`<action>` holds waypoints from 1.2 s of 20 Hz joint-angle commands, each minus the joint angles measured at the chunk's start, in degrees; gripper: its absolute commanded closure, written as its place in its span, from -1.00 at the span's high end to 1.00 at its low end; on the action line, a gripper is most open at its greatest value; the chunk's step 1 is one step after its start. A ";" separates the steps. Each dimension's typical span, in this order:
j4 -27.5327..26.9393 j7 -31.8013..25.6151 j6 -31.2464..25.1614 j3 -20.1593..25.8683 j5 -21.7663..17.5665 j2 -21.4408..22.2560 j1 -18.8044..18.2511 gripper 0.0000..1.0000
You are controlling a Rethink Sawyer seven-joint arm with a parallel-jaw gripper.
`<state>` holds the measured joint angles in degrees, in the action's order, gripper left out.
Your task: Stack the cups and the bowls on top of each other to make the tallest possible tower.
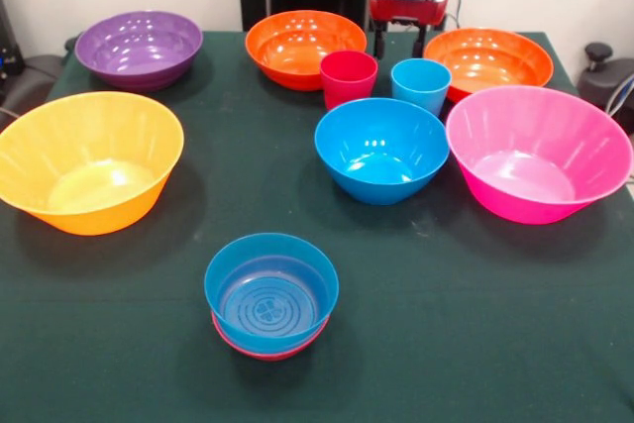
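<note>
- You can see the end effector (400,45) at the back of the tabletop (475,344), between the two orange bowls. Its two dark tips hang apart with a gap between them, and it holds nothing.
- The small blue bowl (271,289) sits inside the small red bowl (265,348) at the front. Only the red rim peeks out under it. This is the tower so far.
- The red cup (348,77) and the light blue cup (420,84) stand upright side by side, near each other but not touching, just in front of the end effector.
- The mid-sized blue bowl (381,149) sits just in front of the two cups.
- The big pink bowl (538,152) is just beside the blue one, on the right of the picture.
- The big yellow-orange bowl (89,159) is well apart, on the left of the picture.
- The purple bowl (139,48) is at the back left of the picture.
- One orange bowl (300,46) is behind the red cup. The other orange bowl (488,58) is behind the light blue cup.
- All the bowls and cups sit mouth up.
- You will find no words or labels to read on any of them. The small blue bowl has raised rings on its bottom.
</note>
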<state>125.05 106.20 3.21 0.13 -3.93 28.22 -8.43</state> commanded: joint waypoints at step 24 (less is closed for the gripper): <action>-6.11 5.33 -6.51 6.22 0.78 2.20 -3.28 1.00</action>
<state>125.00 106.20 2.97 0.84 -3.97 32.75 -10.31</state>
